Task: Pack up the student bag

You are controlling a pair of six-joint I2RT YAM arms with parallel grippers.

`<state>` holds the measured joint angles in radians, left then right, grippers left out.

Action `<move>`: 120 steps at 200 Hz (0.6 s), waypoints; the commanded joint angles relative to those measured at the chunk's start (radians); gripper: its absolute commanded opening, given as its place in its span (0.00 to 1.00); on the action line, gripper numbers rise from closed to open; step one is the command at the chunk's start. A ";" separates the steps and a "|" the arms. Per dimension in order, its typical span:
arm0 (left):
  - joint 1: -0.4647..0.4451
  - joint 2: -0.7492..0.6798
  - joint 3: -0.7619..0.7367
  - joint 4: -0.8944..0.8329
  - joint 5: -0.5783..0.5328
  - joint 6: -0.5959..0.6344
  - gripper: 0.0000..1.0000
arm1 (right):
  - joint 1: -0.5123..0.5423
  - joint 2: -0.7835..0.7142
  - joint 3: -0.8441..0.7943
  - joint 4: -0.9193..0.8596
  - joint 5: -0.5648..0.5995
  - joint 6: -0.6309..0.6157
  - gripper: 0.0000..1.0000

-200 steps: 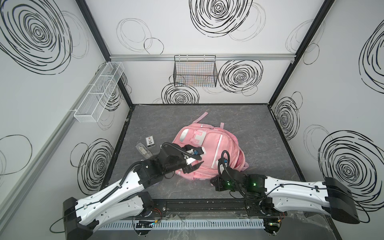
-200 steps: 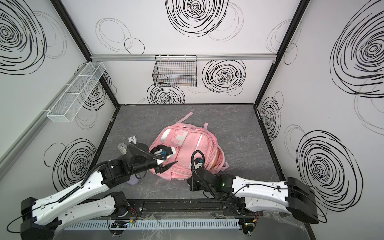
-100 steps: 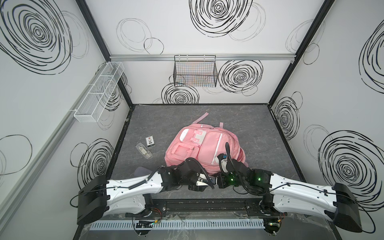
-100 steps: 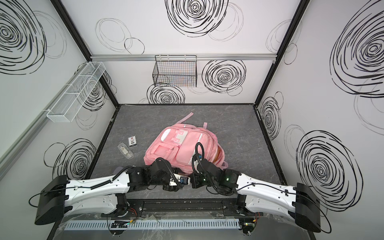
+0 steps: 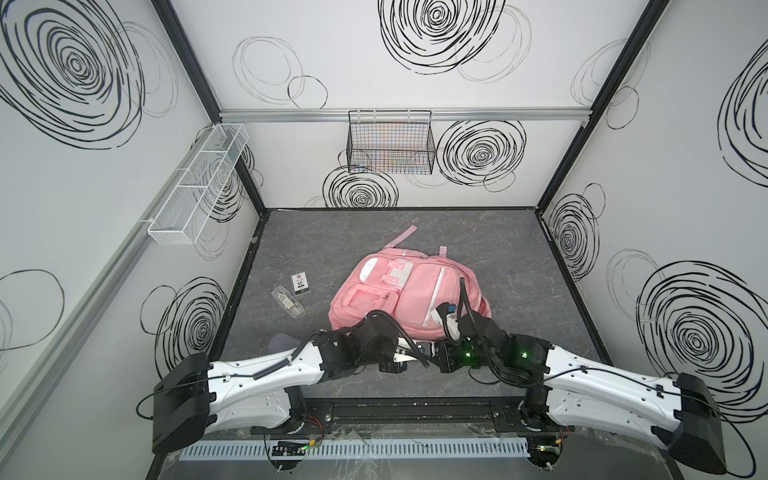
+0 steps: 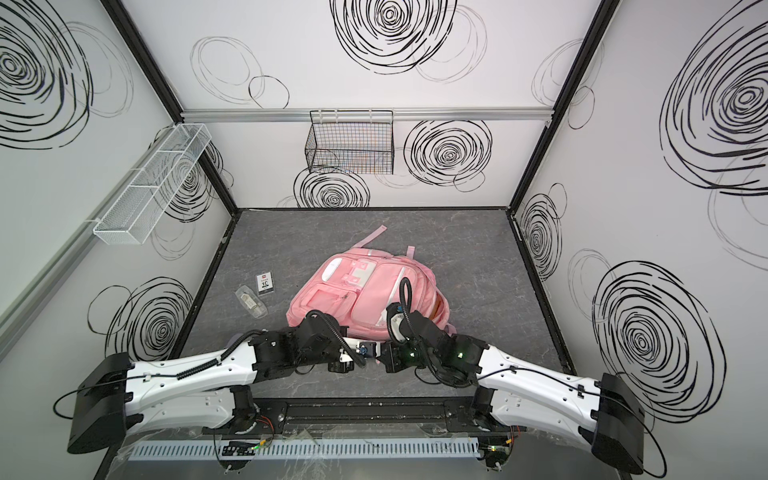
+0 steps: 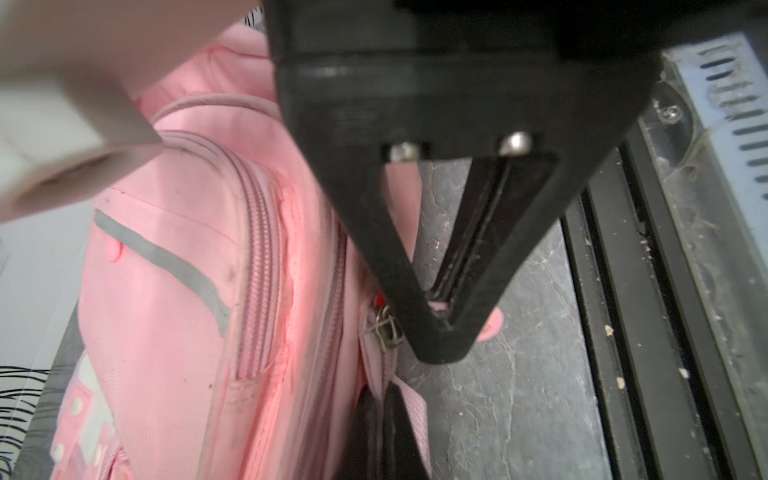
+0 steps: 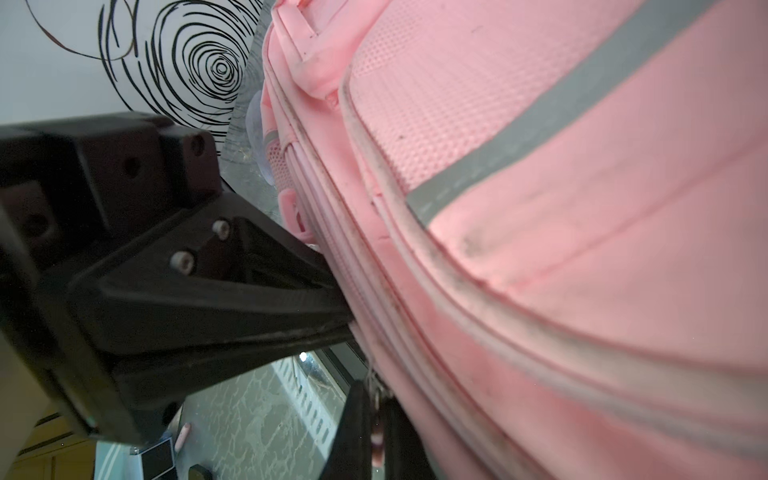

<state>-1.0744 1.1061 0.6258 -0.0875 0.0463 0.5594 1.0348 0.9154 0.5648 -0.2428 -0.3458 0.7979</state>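
The student bag (image 5: 399, 291) (image 6: 357, 299) is a pink backpack lying flat on the grey floor in both top views. Both grippers meet at its near edge. My left gripper (image 7: 383, 399) (image 5: 409, 353) is shut on a fold of pink fabric beside the zipper slider (image 7: 386, 328). My right gripper (image 8: 375, 405) (image 5: 436, 353) is shut on a small pink zipper pull. In the left wrist view the right gripper (image 7: 440, 328) pinches that pull (image 7: 492, 326) just off the bag's seam. The right wrist view has the left gripper (image 8: 345, 307) pressed against the bag (image 8: 540, 208).
A small card packet (image 5: 300, 283) and a clear plastic packet (image 5: 287, 302) lie left of the bag. A dark object (image 5: 282, 343) sits by the left arm. A black wire basket (image 5: 390, 143) hangs on the back wall, a white mesh shelf (image 5: 199, 183) on the left wall.
My left gripper came down from above the bag's front pockets to its near edge and shut there. The right gripper stayed shut and rose slightly at the same edge.
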 commanded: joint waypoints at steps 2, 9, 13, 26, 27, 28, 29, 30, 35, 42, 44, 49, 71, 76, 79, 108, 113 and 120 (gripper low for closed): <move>0.019 -0.028 -0.017 0.023 -0.058 0.015 0.00 | -0.026 -0.015 0.082 0.005 -0.041 -0.054 0.00; 0.021 -0.035 -0.016 0.011 -0.067 0.017 0.00 | -0.038 -0.007 0.096 -0.042 -0.030 -0.068 0.00; 0.023 -0.040 -0.016 0.004 -0.070 0.018 0.00 | -0.047 -0.003 0.103 -0.067 -0.024 -0.077 0.00; 0.033 -0.066 -0.017 -0.024 -0.072 0.022 0.00 | -0.074 0.001 0.121 -0.149 -0.001 -0.106 0.00; 0.034 -0.067 -0.017 -0.026 -0.072 0.023 0.00 | -0.075 0.001 0.121 -0.154 0.001 -0.108 0.00; 0.035 -0.069 -0.017 -0.028 -0.074 0.023 0.00 | -0.078 0.001 0.123 -0.160 0.002 -0.109 0.00; 0.036 -0.071 -0.017 -0.031 -0.074 0.023 0.00 | -0.080 0.001 0.123 -0.165 0.005 -0.113 0.00; 0.037 -0.074 -0.017 -0.033 -0.074 0.024 0.00 | -0.083 0.001 0.124 -0.171 0.006 -0.116 0.00; 0.040 -0.088 -0.019 -0.041 -0.078 0.025 0.00 | -0.095 -0.001 0.130 -0.203 0.013 -0.124 0.00; 0.047 -0.108 -0.024 -0.051 -0.085 0.025 0.00 | -0.113 -0.002 0.130 -0.241 0.021 -0.135 0.00; 0.051 -0.114 -0.026 -0.054 -0.086 0.025 0.00 | -0.119 -0.004 0.132 -0.251 0.023 -0.139 0.00; 0.057 -0.131 -0.030 -0.061 -0.086 0.026 0.00 | -0.130 -0.007 0.131 -0.275 0.027 -0.146 0.00; 0.099 -0.201 -0.051 -0.093 -0.085 0.031 0.00 | -0.185 -0.021 0.137 -0.366 0.020 -0.186 0.00; 0.111 -0.215 -0.057 -0.101 -0.086 0.033 0.00 | -0.194 -0.024 0.140 -0.386 0.018 -0.194 0.00; 0.116 -0.224 -0.059 -0.105 -0.087 0.034 0.00 | -0.201 -0.025 0.142 -0.399 0.018 -0.197 0.00; 0.174 -0.296 -0.086 -0.137 -0.084 0.040 0.00 | -0.234 -0.032 0.176 -0.504 0.033 -0.216 0.00; 0.181 -0.308 -0.091 -0.141 -0.084 0.040 0.00 | -0.237 -0.033 0.180 -0.516 0.034 -0.218 0.00; 0.188 -0.320 -0.097 -0.143 -0.084 0.040 0.00 | -0.240 -0.035 0.181 -0.525 0.027 -0.219 0.00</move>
<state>-0.9520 0.8574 0.5598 -0.1120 0.0612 0.5823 0.8467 0.9089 0.7372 -0.4999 -0.4431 0.6052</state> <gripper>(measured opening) 0.058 0.050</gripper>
